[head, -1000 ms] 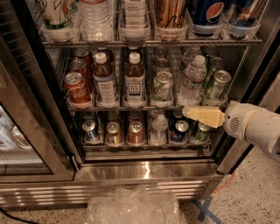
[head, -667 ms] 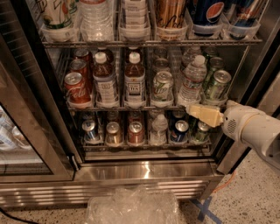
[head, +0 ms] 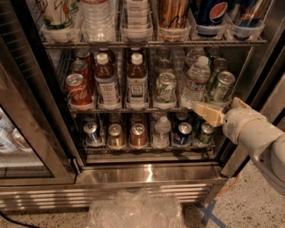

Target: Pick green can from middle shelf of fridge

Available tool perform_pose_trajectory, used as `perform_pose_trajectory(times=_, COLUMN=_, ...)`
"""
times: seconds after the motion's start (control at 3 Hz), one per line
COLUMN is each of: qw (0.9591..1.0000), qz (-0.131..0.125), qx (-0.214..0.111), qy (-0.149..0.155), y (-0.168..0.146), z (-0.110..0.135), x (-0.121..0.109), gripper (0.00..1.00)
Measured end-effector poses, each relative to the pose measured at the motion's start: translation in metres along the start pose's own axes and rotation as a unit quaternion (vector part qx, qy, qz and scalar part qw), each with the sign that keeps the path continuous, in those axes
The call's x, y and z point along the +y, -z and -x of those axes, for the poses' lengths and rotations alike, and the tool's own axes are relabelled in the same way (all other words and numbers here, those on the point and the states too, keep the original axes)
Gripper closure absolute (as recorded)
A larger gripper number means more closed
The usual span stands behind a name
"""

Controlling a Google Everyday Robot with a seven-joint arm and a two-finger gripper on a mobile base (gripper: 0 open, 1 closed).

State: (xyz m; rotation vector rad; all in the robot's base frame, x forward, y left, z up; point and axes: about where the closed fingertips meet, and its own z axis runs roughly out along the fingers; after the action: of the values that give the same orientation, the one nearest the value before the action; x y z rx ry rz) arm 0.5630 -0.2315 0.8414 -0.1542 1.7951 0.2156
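The dark green can [head: 221,86] stands upright at the right end of the middle shelf [head: 120,109] in the open fridge [head: 147,176], at the front of its lane beside a water bottle [head: 196,80]. My gripper [head: 201,110], cream-coloured on a white arm [head: 256,133], reaches in from the right. It sits at the shelf's front edge, just below and left of the green can, not touching it. A paler silver-white can with green swirls [head: 165,87] stands two lanes to the left.
A red cola can [head: 78,90] and two brown bottles [head: 136,82] fill the shelf's left lanes. Several cans line the bottom shelf [head: 138,136]. Bottles and cans, one a Pepsi, stand above [head: 209,13]. The glass door [head: 26,133] at left is closed. Crumpled plastic [head: 133,211] lies on the floor.
My gripper has shifted slightly at the middle shelf's front edge under the green can. The cans have not moved.
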Motion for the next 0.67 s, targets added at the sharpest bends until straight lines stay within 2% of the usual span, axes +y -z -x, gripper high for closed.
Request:
perform_pose_trajectory(times=0.33, qw=0.9994, qz=-0.024, qx=-0.025, qy=0.008, y=-0.0048, z=-0.0001, x=-0.0089, gripper=0.22)
perform_pose_trajectory(times=0.67, qw=0.9982, qz=-0.039, qx=-0.042, qy=0.014, y=-0.0087, z=-0.0003, x=-0.0136, gripper=0.22)
